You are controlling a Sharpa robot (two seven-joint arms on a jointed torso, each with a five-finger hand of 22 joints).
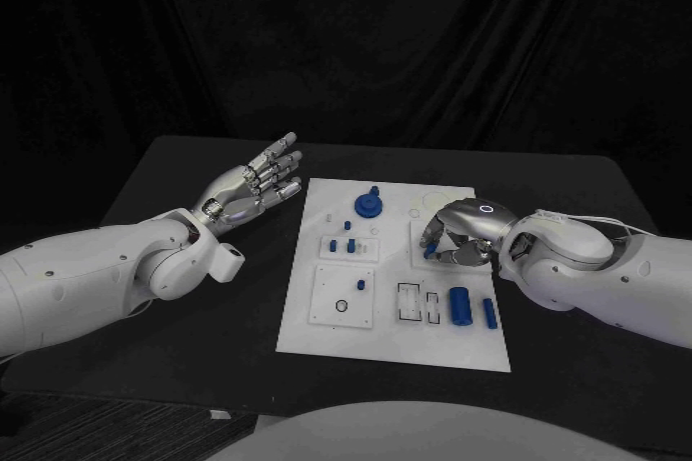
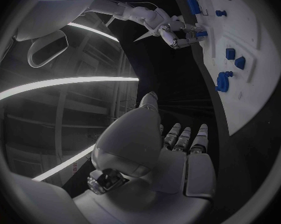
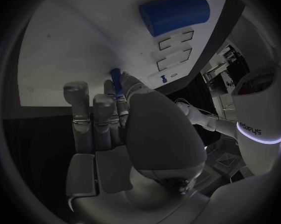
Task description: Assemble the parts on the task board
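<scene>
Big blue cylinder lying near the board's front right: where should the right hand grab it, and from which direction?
Judging by its pose, take the blue cylinder across its middle, fingers on the two long curved sides, coming down from above. It lies flat on the task board, with a slimmer blue piece close alongside, so keep the pinch narrow. The right hand is busy further back.

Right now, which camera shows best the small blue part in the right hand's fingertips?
The right wrist view: the small blue part stands out between the right hand fingertips against the task board. In the head view the hand largely hides it; the left wrist view shows it tiny and distant.
</scene>
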